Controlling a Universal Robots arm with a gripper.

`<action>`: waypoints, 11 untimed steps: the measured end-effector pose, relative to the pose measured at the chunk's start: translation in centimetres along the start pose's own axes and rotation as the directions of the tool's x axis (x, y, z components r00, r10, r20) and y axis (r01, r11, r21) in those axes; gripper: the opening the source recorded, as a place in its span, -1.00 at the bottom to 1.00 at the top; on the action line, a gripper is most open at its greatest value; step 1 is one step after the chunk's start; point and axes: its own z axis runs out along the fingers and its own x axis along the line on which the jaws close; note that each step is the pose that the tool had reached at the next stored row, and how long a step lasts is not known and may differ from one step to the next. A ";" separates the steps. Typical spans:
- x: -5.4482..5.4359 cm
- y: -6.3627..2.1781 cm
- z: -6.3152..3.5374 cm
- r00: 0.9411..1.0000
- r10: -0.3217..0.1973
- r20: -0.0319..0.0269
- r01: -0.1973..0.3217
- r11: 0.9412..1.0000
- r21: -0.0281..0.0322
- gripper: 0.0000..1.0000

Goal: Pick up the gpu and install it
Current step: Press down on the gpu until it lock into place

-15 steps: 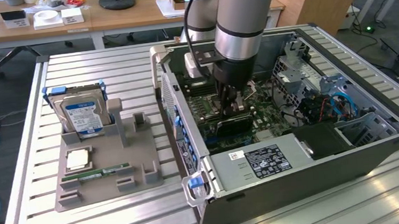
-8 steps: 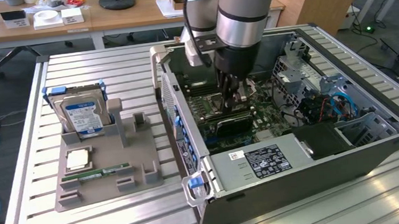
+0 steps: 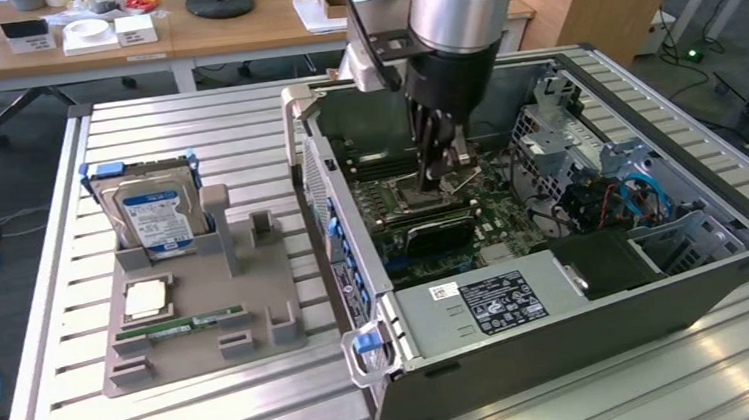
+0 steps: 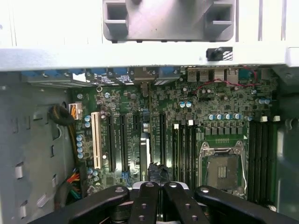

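Gripper (image 3: 436, 177): fingers closed, empty, inside the case (image 3: 701, 275) above the motherboard (image 3: 503, 230) | gpu (image 3: 430, 228): at the gripper's 6 o'clock, edge-down in its slot, so apparently installed.

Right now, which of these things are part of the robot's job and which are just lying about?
Part of the job: gpu, on the board in the case; pincer, shut, just above the board.

Lying about: hard drive, RAM stick and chip, all on the grey holder beside the case.
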 end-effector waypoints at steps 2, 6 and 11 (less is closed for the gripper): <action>0.0 -0.01 -0.65 1.000 0.000 0.000 0.000 1.000 0.000 -0.79; 0.0 -0.03 -1.20 1.000 0.000 0.000 0.000 1.000 0.000 -0.79; 0.0 -0.19 -1.21 1.000 0.000 0.000 0.000 1.000 0.000 -0.79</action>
